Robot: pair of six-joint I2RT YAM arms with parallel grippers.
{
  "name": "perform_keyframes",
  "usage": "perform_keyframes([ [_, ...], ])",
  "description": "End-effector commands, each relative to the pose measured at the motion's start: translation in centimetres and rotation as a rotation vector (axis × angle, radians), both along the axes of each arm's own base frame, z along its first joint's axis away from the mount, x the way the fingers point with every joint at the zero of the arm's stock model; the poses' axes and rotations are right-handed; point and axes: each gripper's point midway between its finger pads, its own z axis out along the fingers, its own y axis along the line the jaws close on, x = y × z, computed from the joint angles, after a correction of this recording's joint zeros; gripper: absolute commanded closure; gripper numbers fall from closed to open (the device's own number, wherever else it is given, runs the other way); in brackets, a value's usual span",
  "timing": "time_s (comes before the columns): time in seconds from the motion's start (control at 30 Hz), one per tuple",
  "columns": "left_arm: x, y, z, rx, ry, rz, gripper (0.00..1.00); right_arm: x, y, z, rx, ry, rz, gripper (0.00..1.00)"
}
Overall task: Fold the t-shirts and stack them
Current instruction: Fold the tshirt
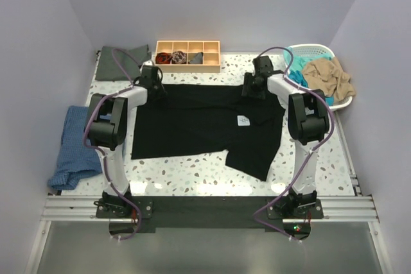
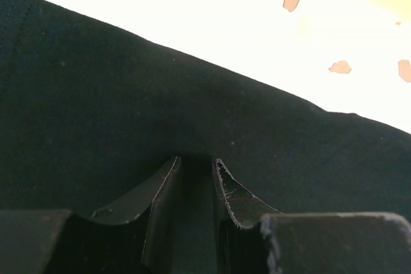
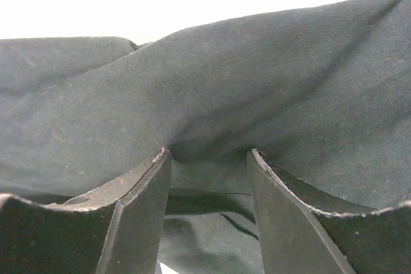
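The large black t-shirt (image 1: 199, 120) lies spread across the middle of the table, its small white tag (image 1: 243, 120) facing up. My left gripper (image 1: 153, 86) is at the shirt's far left edge; in the left wrist view (image 2: 196, 162) its jaws stand close together on black cloth (image 2: 128, 94). My right gripper (image 1: 252, 89) is at the far right edge; in the right wrist view (image 3: 207, 153) its jaws stand apart on the shirt (image 3: 257, 81). A dark grey-green shirt (image 1: 122, 61) lies at the back left. Teal (image 1: 298, 72) and tan (image 1: 329, 76) shirts sit in a basket.
A white laundry basket (image 1: 314, 49) stands at the back right. A wooden compartment tray (image 1: 188, 46) with small dark-red and grey cloth bundles is at the back centre. A blue cloth (image 1: 76, 145) hangs over the table's left edge. Walls close in on three sides.
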Motion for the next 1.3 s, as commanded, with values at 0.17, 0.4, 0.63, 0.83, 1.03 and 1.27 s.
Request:
perform_keyframes([
  [0.17, 0.0, -0.8, 1.7, -0.049, -0.070, -0.124, 0.69, 1.8, 2.2, 2.9, 0.112, -0.084, 0.147, 0.44],
  [0.4, -0.2, -2.2, 4.4, -0.065, -0.113, -0.166, 0.69, 0.0, 3.5, 3.1, 0.169, -0.024, 0.212, 0.44],
  [0.63, -1.0, -3.2, 4.8, -0.061, -0.094, -0.189, 0.69, -3.1, 3.9, 3.3, 0.154, 0.021, 0.251, 0.45],
  [0.83, -1.6, -3.4, 5.3, -0.059, -0.094, -0.193, 0.69, -6.1, 4.7, 3.9, 0.150, 0.036, 0.289, 0.46],
  [1.03, -1.9, -3.3, 5.3, -0.058, -0.087, -0.191, 0.69, -9.4, 5.6, 4.9, 0.142, 0.071, 0.330, 0.48],
  [1.27, -2.2, -3.4, 4.9, -0.060, -0.077, -0.193, 0.69, -13.3, 7.1, 5.1, 0.168, 0.118, 0.374, 0.48],
])
